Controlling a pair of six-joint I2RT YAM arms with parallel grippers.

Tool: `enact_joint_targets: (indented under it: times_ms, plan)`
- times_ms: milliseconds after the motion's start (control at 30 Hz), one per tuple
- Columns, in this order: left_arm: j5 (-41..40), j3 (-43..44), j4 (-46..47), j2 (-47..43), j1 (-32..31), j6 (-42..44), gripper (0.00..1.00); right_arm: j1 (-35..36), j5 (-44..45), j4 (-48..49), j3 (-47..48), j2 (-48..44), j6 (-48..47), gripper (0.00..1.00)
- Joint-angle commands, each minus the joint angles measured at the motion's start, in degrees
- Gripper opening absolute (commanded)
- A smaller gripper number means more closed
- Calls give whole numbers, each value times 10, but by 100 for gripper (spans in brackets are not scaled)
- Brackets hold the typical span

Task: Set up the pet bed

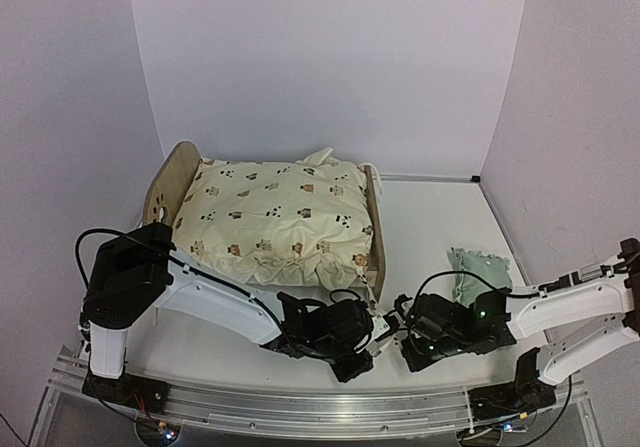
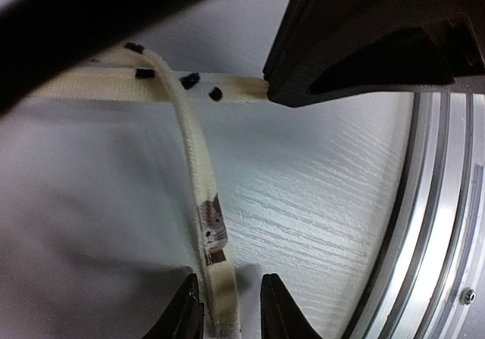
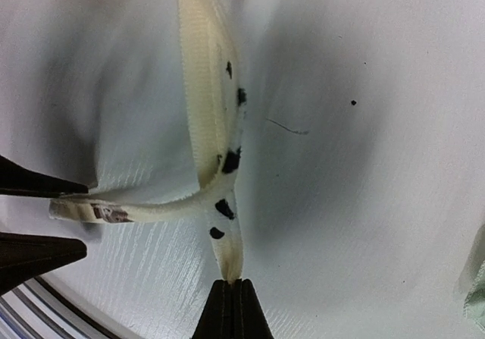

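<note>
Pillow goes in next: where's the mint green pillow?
In the top view, the mint green pillow lies on the table, right of the pet bed, just beyond the right tool.

White links (image 1: 215,292), black joints, looping black cables (image 1: 100,235); matte black left pincer (image 2: 231,316), right pincer (image 3: 232,312).

Cushion (image 1: 275,217): cream, puffy, printed with bears and paws, at the desk's left rear.
Black-marked tie (image 2: 227,89): cream strap stretched straight above the desk.
Bear-print tie (image 2: 198,172): cream strap crossing over the black-marked tie.
Mint pillow (image 1: 480,272): small, pale green, on the desk's right side, well apart from the cushion.
Desk (image 1: 430,217): white, faintly grained.
Rail (image 1: 300,407): ridged aluminium along the desk's near edge.
</note>
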Motion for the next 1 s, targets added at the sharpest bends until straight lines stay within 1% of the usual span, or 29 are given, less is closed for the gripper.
enact_joint_targets:
  times_ms: [0,33,67,200,400,633,833,967]
  plan:
    - [-52,-2,-31,32,-12,11,11,1,2,-1,-4,-20,-3,0]
    - [-62,-6,-34,29,-12,11,3,1,2,-1,-4,-21,-3,0]
    - [-79,-11,-38,25,-12,8,0,1,2,-1,-5,-22,-3,0]
    - [-125,-42,-51,-18,-12,0,0,1,2,-1,-8,-25,0,0]
    - [-172,-93,-75,-99,-12,-18,0,1,6,-1,-12,-28,1,0]
    - [-216,-124,-113,-166,-12,-43,0,1,0,-1,-10,-21,1,0]
    - [-226,-144,-117,-215,-12,-50,0,1,-8,-1,-7,-11,1,0]
    - [-205,-148,-106,-225,-12,-49,0,1,-20,1,-2,-4,3,0]
